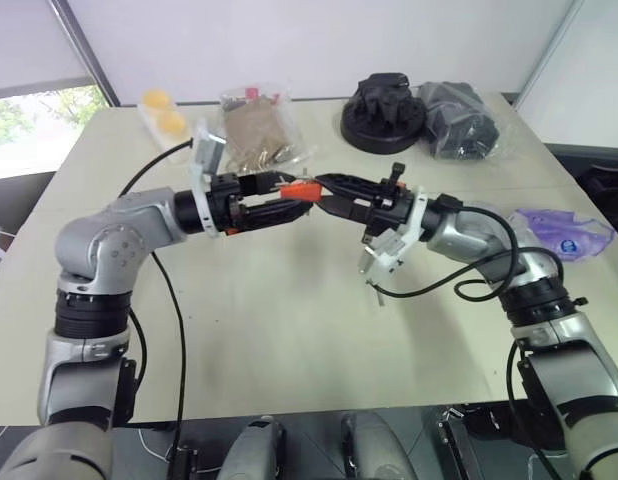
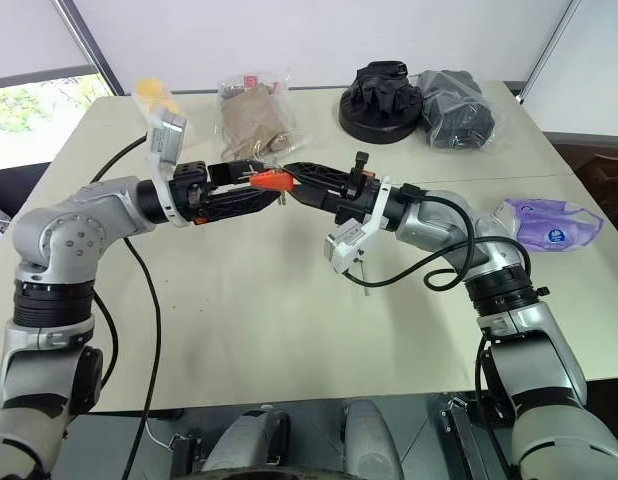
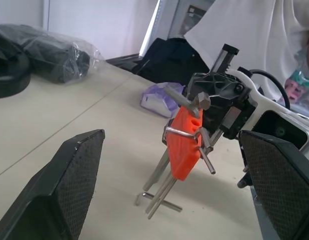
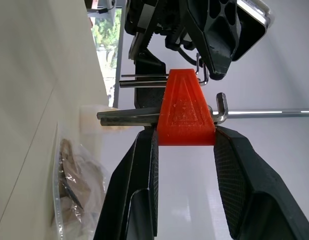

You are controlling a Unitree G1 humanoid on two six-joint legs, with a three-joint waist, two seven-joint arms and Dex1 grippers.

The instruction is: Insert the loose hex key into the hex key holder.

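The hex key holder, a small orange-red block, hangs above the middle of the table with my right gripper shut on its two sides. Several grey keys stick out of it, one thick with a bent end and thinner ones pointing away. I cannot pick out the loose hex key among them. My left gripper faces the right one, tip to tip. It is open, its fingers standing wide on either side of the holder without touching it, and holds nothing.
Along the table's far side lie yellow items, a clear bag of brown goods, a black disc with gloves and a bagged dark bundle. A purple packet lies at the right. A person in white stands beyond.
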